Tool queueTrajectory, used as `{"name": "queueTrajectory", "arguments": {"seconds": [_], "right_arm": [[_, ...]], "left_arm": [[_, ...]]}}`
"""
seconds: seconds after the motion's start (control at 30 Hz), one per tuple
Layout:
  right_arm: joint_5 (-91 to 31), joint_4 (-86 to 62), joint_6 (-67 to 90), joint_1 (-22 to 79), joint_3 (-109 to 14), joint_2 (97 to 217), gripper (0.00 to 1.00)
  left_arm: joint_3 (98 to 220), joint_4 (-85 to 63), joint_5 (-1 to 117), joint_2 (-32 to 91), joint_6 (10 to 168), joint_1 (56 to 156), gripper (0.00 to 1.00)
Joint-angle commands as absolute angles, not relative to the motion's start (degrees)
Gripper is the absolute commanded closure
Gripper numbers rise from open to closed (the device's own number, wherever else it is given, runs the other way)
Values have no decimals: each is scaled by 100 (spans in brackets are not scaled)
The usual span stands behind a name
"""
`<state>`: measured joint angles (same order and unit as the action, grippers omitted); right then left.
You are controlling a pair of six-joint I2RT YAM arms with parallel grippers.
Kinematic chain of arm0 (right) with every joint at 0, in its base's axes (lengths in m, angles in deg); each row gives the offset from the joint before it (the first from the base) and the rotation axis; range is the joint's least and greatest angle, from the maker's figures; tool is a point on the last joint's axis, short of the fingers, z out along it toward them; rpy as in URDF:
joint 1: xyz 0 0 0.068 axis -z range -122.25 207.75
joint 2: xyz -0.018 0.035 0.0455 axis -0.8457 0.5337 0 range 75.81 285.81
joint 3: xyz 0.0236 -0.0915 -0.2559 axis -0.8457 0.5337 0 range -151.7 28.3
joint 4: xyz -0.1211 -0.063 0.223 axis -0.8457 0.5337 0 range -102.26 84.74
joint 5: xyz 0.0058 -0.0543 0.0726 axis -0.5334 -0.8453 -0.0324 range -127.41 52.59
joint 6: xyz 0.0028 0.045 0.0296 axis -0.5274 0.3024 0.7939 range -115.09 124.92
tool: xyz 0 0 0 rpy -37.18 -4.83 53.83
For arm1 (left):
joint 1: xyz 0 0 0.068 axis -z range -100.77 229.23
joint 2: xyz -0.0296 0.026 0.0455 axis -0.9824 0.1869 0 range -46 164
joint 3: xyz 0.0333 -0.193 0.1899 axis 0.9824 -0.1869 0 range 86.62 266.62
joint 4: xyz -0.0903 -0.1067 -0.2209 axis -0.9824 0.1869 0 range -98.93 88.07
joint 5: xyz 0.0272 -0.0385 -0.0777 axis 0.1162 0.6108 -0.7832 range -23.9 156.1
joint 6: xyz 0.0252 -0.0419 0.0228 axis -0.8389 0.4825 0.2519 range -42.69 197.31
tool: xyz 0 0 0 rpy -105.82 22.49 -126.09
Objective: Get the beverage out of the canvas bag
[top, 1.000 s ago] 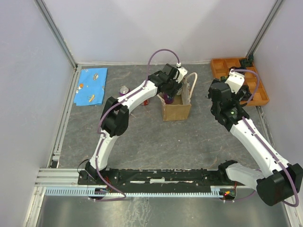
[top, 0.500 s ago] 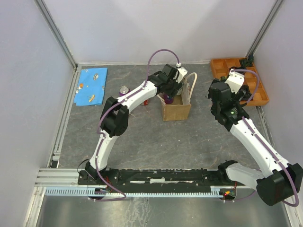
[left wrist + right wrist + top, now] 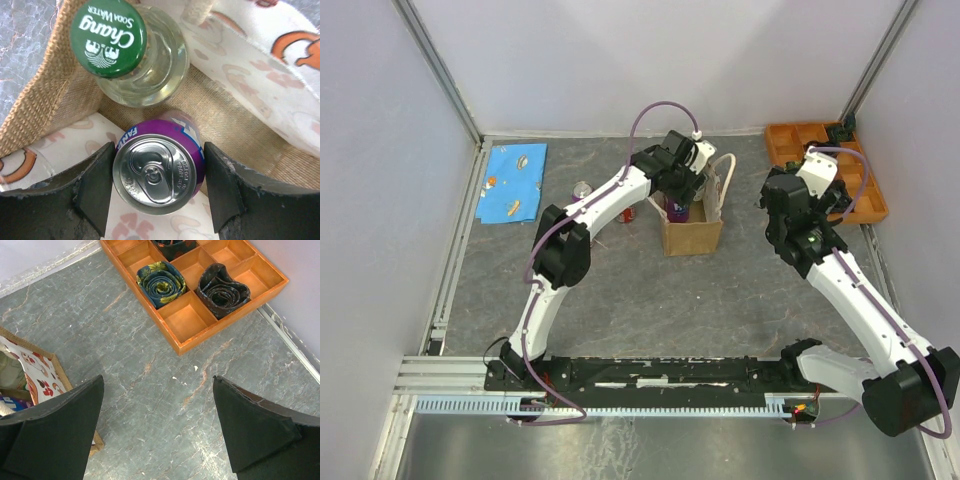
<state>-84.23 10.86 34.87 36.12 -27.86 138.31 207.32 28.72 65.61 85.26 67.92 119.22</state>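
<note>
Left wrist view has our left pincer (image 3: 159,187) clamped on the purple can (image 3: 157,175), one finger at each side. Just ahead of it stands a green-capped bottle (image 3: 125,55), and both sit inside the canvas bag (image 3: 50,100). We judge the grasp made and the lift-out not yet done. Our right pincer (image 3: 157,425) gapes wide, holding nothing.

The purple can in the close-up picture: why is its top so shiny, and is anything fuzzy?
Left wrist view: the purple can has a bare metal lid that mirrors the light in pale patches; the green cap lettering is sharp, while the left tool has slightly soft fingers. Right wrist view: the right tool looks dark and soft-edged, the orange tray crisp.
</note>
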Motion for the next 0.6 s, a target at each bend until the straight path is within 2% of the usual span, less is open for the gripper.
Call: {"name": "queueTrajectory", "arguments": {"seconds": [0.0,0.37,0.57], "right_arm": [[-8592,914,3526,3637,-2766,13617,2],[-8536,903,3561,3626,-2705,13527,3],[-8449,886,3568,3630,-2733,13562,3]], "left_arm": [[21435,2571,6246,7766,6946,11897,97],[21943,2298,6156,6807,6942,11911,97],[22805,2631,6574,6698,6632,11896,97]]}}
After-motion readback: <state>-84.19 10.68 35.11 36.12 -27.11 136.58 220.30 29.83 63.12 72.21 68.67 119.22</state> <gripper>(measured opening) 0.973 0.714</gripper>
